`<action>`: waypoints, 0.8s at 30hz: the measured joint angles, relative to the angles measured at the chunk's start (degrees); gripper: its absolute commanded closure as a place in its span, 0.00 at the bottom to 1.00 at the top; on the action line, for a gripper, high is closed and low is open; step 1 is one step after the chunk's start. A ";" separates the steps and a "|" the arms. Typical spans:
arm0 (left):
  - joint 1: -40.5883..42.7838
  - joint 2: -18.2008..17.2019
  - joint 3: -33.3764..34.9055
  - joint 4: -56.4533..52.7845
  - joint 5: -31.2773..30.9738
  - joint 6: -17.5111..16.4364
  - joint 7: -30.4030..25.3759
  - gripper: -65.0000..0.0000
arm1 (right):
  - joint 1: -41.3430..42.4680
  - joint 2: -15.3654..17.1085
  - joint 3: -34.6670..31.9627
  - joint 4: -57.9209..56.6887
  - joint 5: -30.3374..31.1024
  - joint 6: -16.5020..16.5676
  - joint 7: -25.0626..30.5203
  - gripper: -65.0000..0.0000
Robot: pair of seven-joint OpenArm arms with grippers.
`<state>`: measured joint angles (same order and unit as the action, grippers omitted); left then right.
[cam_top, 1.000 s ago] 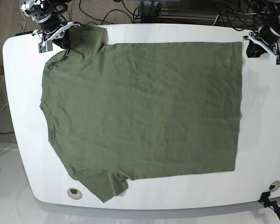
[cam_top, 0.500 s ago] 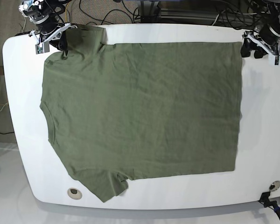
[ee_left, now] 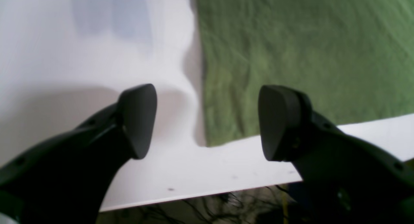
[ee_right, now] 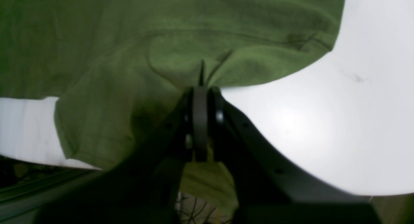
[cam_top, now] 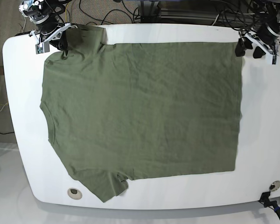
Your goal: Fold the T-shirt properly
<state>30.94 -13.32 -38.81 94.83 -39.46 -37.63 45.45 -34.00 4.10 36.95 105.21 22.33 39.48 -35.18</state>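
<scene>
An olive-green T-shirt [cam_top: 140, 116] of soft, finely creased cotton lay flat across a smooth white tabletop [cam_top: 266, 116] with rounded corners, covering most of it. In the base view the neck and shoulders pointed toward the picture's left and the straight hem ran down the picture's right; one short sleeve lay near the tabletop's near edge, beside a small round dark-centred fitting [cam_top: 73, 192] set in the surface, and the other sleeve reached the far left corner.

The right gripper [ee_right: 200, 88], of matte black plastic with narrow tapering fingers, was pressed together on a raised fold of the far sleeve; the cloth puckered into a small ridge where it entered the jaws, and the sleeve's stitched hem draped over the tabletop's edge.

The left gripper [ee_left: 207, 120] was spread wide above the far corner of the tabletop, at the T-shirt's hem corner, holding nothing. Its two black pads [ee_left: 139, 120] were smooth and rounded, roughly shield-shaped, and faced each other across bare white surface and the cloth's corner. The hem edge appeared straight, with fine diagonal wrinkles in the weave beside it.

Dark tangled cables [cam_top: 112, 11] lay on the floor beyond the tabletop's far edge.
</scene>
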 measured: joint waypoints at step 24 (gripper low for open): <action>-0.48 5.70 3.61 -3.96 -2.91 -3.19 -2.93 0.29 | 0.00 0.04 -0.02 -0.02 0.00 0.02 0.00 0.97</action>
<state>30.46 -7.62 -35.20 90.87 -42.37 -40.82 42.52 -34.00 4.14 36.93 105.19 22.33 39.51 -35.18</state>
